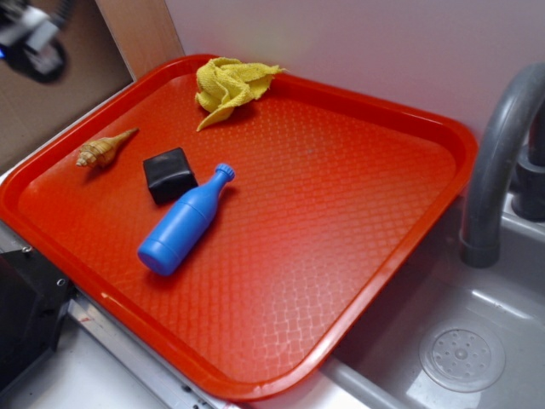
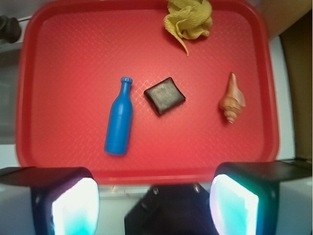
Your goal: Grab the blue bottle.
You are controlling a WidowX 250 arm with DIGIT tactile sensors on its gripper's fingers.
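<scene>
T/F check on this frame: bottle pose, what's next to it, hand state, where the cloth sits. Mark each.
1. The blue bottle lies on its side on the red tray. True.
2. The hand is closed on the bottle. False: in the wrist view its fingers stand wide apart with nothing between them, well back from the bottle.
3. The black block sits close beside the bottle's neck end. True.
4. The yellow cloth covers the bottle. False: it is bunched at the tray's far edge, apart from the bottle.
5. The seashell stands on top of the block. False: it lies on the tray, apart from the block.
</scene>
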